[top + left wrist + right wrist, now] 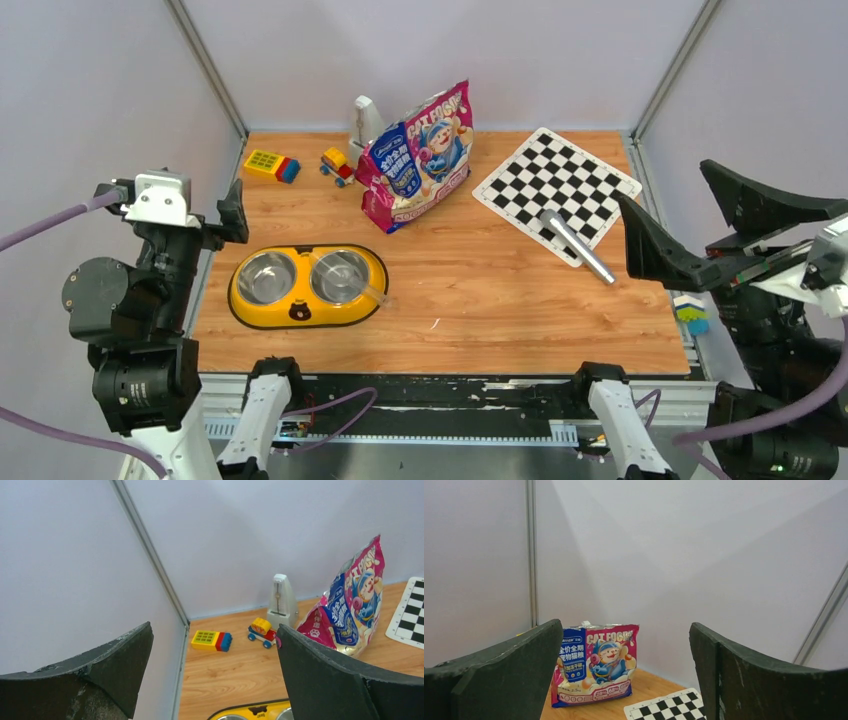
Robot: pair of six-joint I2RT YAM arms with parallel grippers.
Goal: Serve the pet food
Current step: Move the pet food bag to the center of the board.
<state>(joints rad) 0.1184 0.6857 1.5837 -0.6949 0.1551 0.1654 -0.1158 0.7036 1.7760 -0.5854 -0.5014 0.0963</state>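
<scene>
Bag of pet food (pixel 418 155): glossy pouch, magenta-pink sides and top, blue panel with white characters at upper left of printed face, cartoon figure in the middle, pale band along the bottom. "CAT FOOD" lettered across the top. Stands upright on its base, body slightly puffed, top edge crinkled. Sits toward far edge of tabletop (pixel 500 290), a little left of its middle, well back from near edge. Printed face turned toward near right corner. In left wrist view, bag (pixel 352 600) at an angle, leaning slightly; in right wrist view, bag (pixel 594 665) face-on. Kibble itself hidden inside. Sealed or cut at top: cannot tell.
</scene>
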